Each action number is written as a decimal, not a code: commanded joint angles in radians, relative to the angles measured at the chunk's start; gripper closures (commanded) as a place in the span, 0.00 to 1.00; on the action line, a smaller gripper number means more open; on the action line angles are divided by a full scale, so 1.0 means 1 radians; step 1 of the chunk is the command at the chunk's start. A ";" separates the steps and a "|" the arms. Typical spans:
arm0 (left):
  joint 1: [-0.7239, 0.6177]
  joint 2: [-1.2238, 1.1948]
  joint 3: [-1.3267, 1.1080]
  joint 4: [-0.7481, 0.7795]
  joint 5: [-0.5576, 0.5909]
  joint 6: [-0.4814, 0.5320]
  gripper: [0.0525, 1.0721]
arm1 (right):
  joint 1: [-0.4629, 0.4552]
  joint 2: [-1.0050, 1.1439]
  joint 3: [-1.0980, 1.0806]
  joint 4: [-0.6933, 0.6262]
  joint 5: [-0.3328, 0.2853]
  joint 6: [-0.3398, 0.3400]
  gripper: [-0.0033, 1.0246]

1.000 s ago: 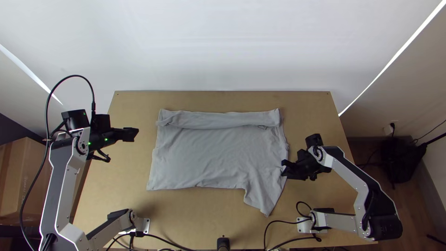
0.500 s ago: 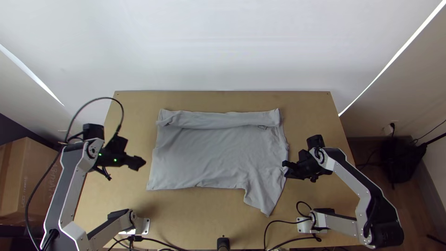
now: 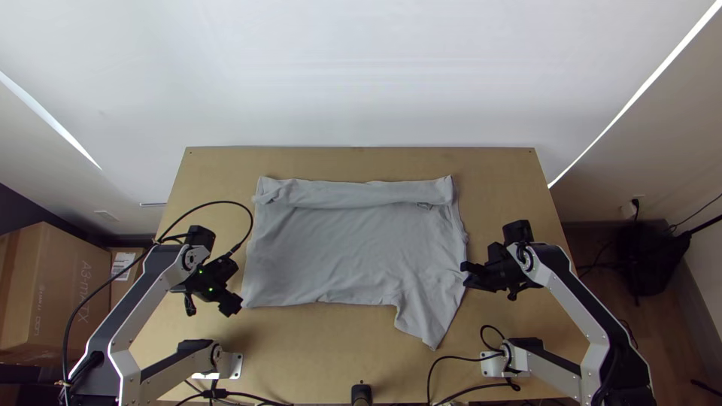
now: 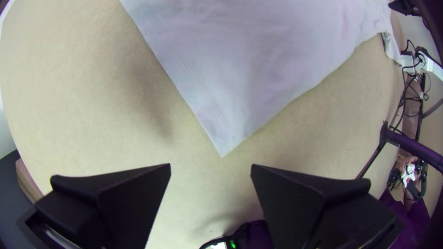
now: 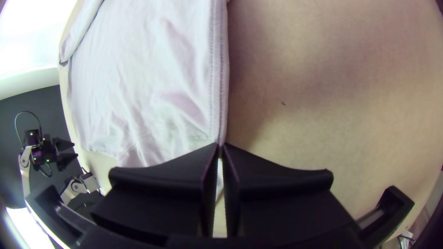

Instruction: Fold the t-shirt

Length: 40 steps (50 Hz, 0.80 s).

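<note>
The grey shirt (image 3: 342, 248) lies on the counter (image 3: 301, 353), mostly spread. Along its far side, a strip is folded over towards the middle, with small creases near both ends of the strip. At the near right, a tapering flap of cloth juts towards the counter's near edge, beyond the line of the rest of the near side.

The left end effector (image 3: 230, 302) is just beside the shirt's near left corner. In the left wrist view, the 2 fingers of the left end effector (image 4: 211, 164) stand wide apart with nothing held, and the corner, with stitching along 1 edge, points towards the gap between them.

The right end effector (image 3: 466, 272) is at the shirt's right edge, above where the flap widens. In the right wrist view, the 2 fingertips of the right end effector (image 5: 219, 145) are closed together on the stitched edge, pinching a little of it; the cloth around them lies low, with soft wrinkles.

A cardboard box (image 3: 60, 293) stands left of the counter, and a black bag (image 3: 650, 256) is on the floor to its right.
</note>
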 commanded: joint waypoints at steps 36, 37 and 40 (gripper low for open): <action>-0.129 0.102 -0.043 0.167 0.025 0.036 0.97 | -0.003 -0.047 -0.015 -0.031 0.002 0.018 0.97; -0.129 0.096 -0.048 0.172 0.030 0.041 0.97 | -0.004 -0.048 -0.013 -0.031 0.002 0.018 0.97; -0.129 0.091 -0.053 0.182 0.036 0.044 0.97 | -0.004 -0.048 -0.010 -0.031 0.002 0.017 0.97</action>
